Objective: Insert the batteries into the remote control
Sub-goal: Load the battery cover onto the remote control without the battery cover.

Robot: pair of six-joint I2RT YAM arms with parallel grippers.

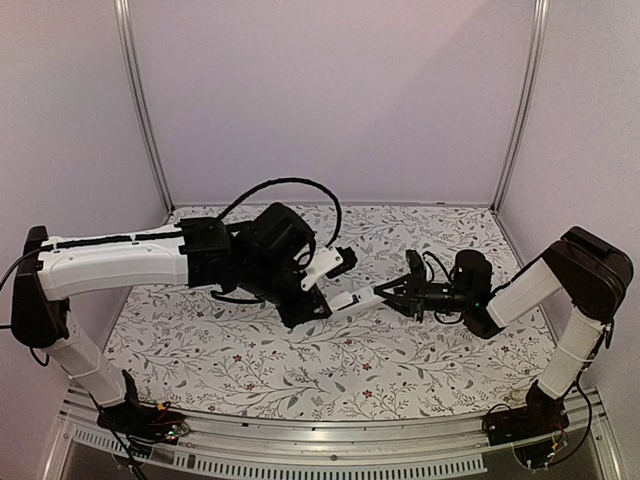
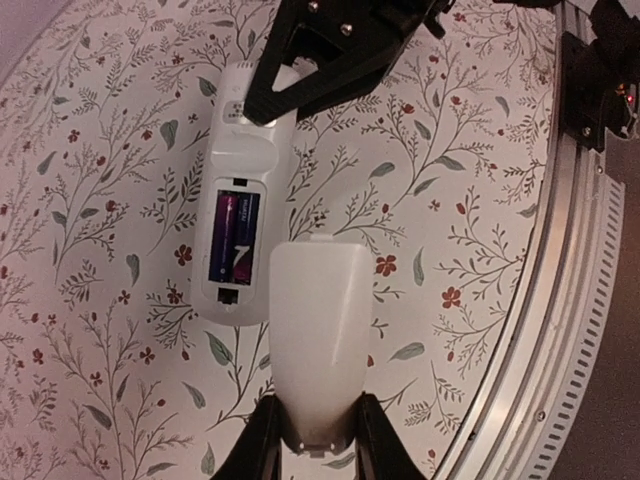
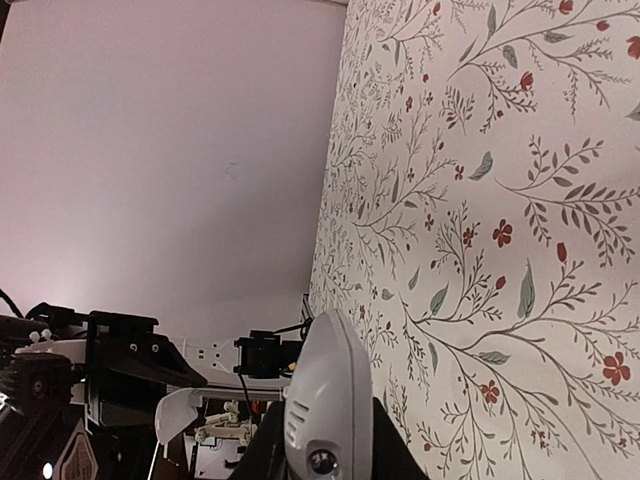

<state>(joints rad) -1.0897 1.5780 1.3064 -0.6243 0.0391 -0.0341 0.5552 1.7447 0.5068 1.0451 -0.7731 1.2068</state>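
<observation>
The white remote control (image 2: 243, 170) lies back-up over the table, its battery compartment open. Dark blue and purple batteries (image 2: 233, 237) sit inside the compartment. My right gripper (image 2: 300, 72) is shut on the remote's far end. In the top view it (image 1: 392, 293) holds the remote (image 1: 352, 299) just above the table's middle. The right wrist view shows the remote (image 3: 325, 400) end-on between the fingers of my right gripper (image 3: 322, 445). My left gripper (image 2: 318, 435) is shut on a white battery cover (image 2: 315, 330), held just beside the compartment. The top view also shows my left gripper (image 1: 312, 272) and the cover (image 1: 332, 262).
The table has a floral-patterned cloth (image 1: 300, 365). A metal rail (image 2: 545, 300) runs along its near edge. Light walls (image 1: 330, 90) enclose the back and sides. The two arms meet at the table's centre.
</observation>
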